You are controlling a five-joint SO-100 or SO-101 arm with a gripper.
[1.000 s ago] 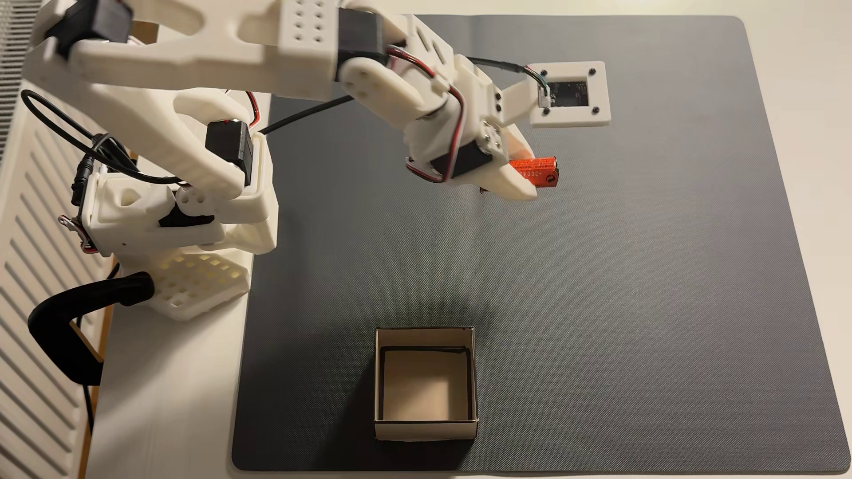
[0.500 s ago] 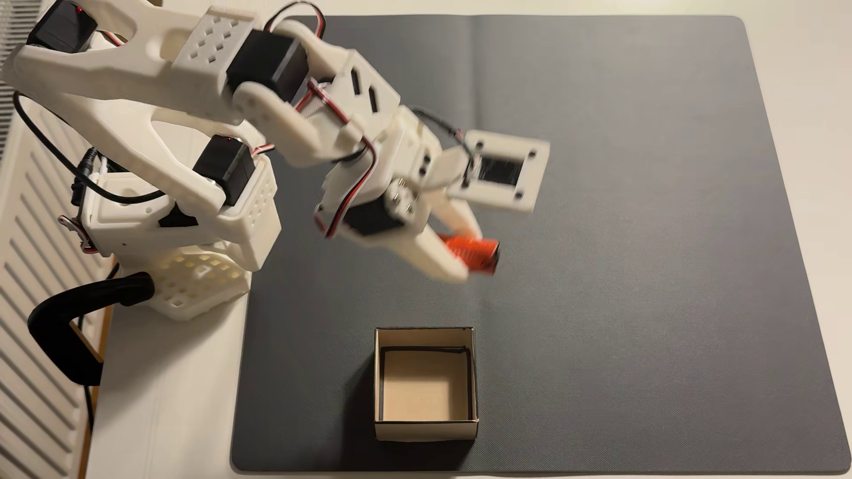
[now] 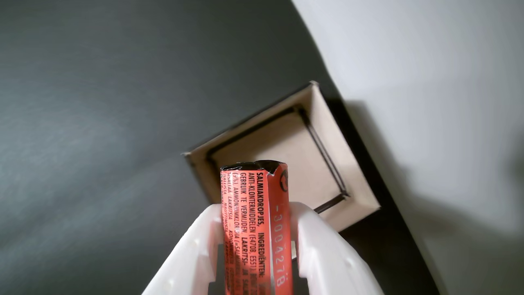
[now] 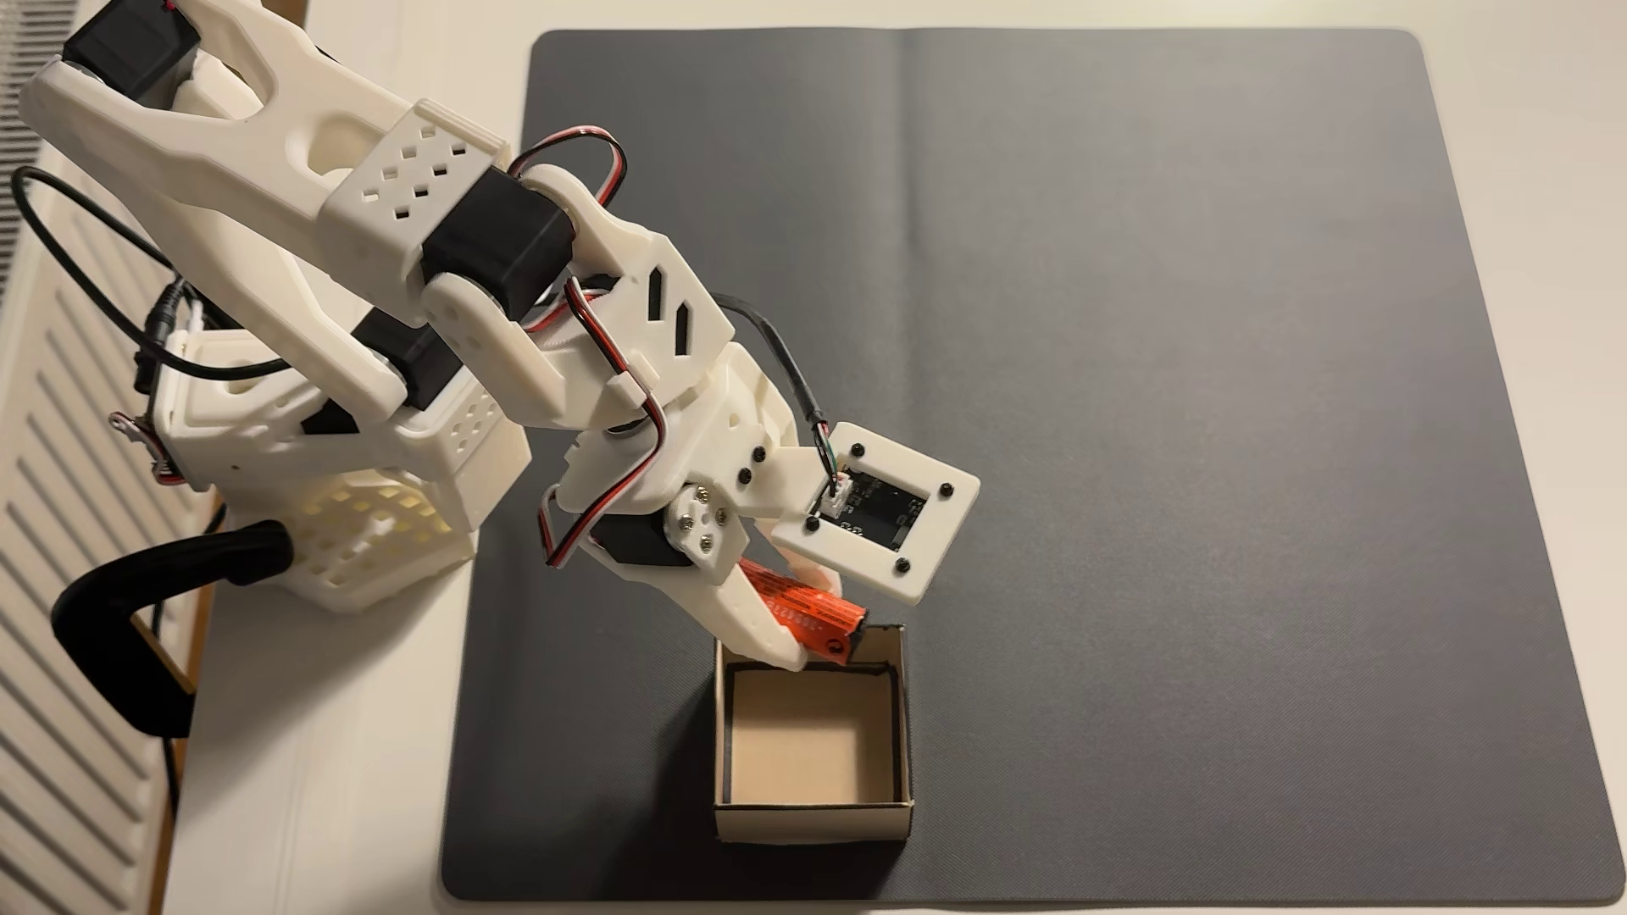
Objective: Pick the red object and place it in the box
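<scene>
A dark grey mat (image 4: 1144, 440) with a faint fold line down its middle covers most of a pale, off-white worktop (image 4: 334, 792). Along the left edge stands a white slatted panel (image 4: 62, 572). The light is soft and warm.

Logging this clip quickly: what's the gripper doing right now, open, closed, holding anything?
Gripper: closed on the red object, both fingers pressed against its sides, its tip above the far rim of the box.

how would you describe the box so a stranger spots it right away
On the dark grey mat, look near its front edge in the fixed view, under the jaws holding the red object. The box is a small, open, square cardboard tray with black-lined inner edges.
</scene>
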